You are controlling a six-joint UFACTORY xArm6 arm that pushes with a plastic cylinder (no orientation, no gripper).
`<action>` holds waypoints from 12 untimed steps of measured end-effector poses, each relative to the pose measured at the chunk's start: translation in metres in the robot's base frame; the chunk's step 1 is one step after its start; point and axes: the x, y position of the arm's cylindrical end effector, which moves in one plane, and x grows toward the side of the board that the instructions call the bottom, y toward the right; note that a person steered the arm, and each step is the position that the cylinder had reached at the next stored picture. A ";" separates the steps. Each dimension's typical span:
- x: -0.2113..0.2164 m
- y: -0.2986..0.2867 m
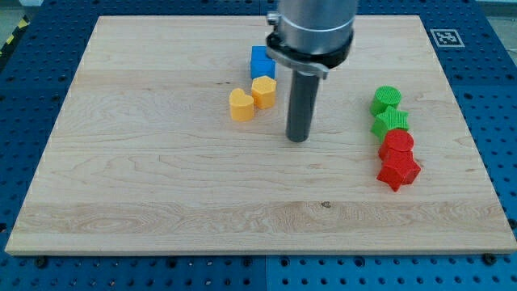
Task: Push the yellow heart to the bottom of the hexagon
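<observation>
The yellow heart [241, 105] lies on the wooden board, touching the lower left side of the yellow hexagon [263, 91]. A blue cube [262, 61] sits just above the hexagon, touching it. My tip [298, 137] rests on the board to the right of and a little below the heart, about 70 pixels from it and apart from every block. The rod rises from the tip to the arm's grey body at the view's top.
At the view's right stand a green cylinder [386, 99], a green star-like block [391, 122], a red round block [397, 145] and a red star [399, 171], in a touching column. The wooden board [161, 186] lies on a blue perforated table.
</observation>
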 end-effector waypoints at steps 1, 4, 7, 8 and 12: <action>0.006 -0.027; 0.016 -0.055; -0.061 -0.125; -0.077 -0.118; -0.050 -0.073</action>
